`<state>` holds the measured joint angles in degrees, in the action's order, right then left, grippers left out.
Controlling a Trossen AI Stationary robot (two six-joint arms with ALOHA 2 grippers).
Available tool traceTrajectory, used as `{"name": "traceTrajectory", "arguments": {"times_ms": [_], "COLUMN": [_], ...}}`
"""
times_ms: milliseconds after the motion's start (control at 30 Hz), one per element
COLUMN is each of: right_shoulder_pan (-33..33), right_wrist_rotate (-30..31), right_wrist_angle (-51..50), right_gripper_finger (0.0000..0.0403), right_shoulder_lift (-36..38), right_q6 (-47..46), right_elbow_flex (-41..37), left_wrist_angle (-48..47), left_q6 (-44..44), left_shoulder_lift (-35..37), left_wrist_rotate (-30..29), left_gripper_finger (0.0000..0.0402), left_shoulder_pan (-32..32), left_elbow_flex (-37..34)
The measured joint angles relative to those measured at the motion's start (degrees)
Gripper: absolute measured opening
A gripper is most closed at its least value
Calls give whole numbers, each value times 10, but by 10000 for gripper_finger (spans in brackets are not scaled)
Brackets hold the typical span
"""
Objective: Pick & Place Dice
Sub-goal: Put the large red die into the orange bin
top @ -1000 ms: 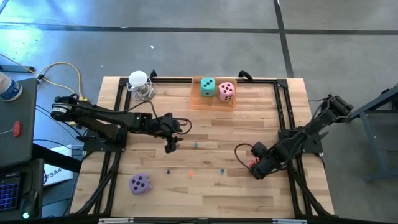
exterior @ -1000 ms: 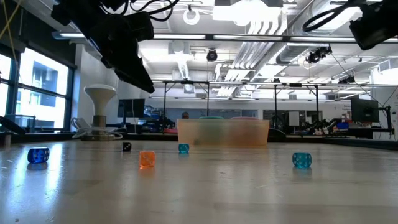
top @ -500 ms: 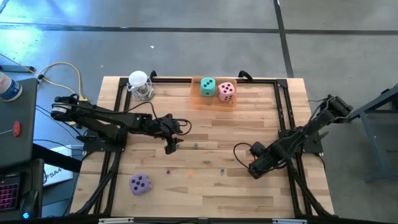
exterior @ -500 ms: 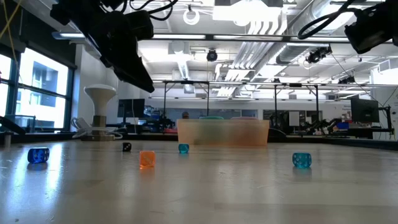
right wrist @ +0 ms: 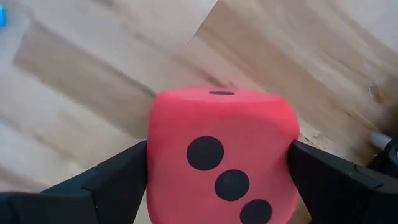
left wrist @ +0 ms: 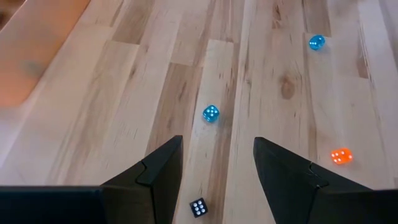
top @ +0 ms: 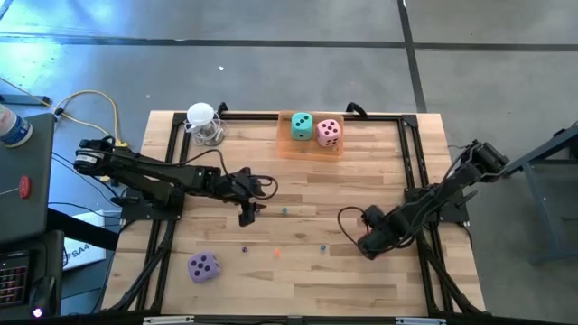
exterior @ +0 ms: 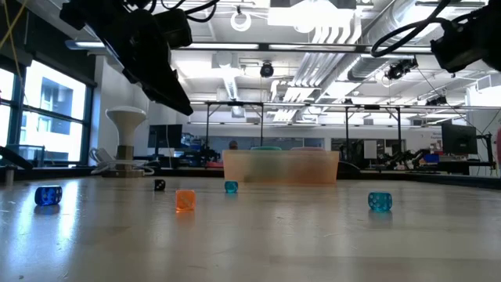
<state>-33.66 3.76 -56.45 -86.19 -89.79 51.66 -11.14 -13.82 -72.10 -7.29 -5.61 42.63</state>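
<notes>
The red die is held above the wood with three pips up. My right gripper points down and holds it near the table's right side, with one finger on each side. This gripper hides the die in the high view. The teal die and the pink die lie in the orange bin at the far edge. The purple die rests on the table at the near left. My left gripper hangs open over mid-table with nothing between its fingers. My right gripper carries the red die, and its fingers stand close against the die's two opposite sides. The die is in the air above the table.
Several tiny dice lie scattered mid-table: a blue one, a black one, an orange one and another blue one. A white stand is at the far left. Black frame rails run along the table's sides.
My right gripper has eased a little toward the table's left and down with the red die in its grip. A red patch showed beside it in the high view a second ago and is now covered. Its fingers have not changed their gap.
</notes>
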Motion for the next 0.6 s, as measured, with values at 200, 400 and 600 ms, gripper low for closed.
{"name": "traceTrajectory", "arguments": {"times_ms": [200, 400, 600], "right_shoulder_pan": [3, 1, 12], "right_wrist_rotate": [109, 55, 20], "right_wrist_angle": [2, 41, 94], "right_gripper_finger": [358, 367, 368], "right_shoulder_lift": [-8, -22, -82], "right_q6": [-43, -38, 49], "right_elbow_flex": [-11, -14, -12], "left_wrist_angle": [0, 0, 1], "left_q6": [-1, -11, -12], "left_shoulder_lift": [0, 0, 0], "left_wrist_rotate": [0, -1, -1], "left_gripper_finger": [189, 189, 189], "left_shoulder_pan": [0, 0, 0], "left_elbow_flex": [0, 0, 0]}}
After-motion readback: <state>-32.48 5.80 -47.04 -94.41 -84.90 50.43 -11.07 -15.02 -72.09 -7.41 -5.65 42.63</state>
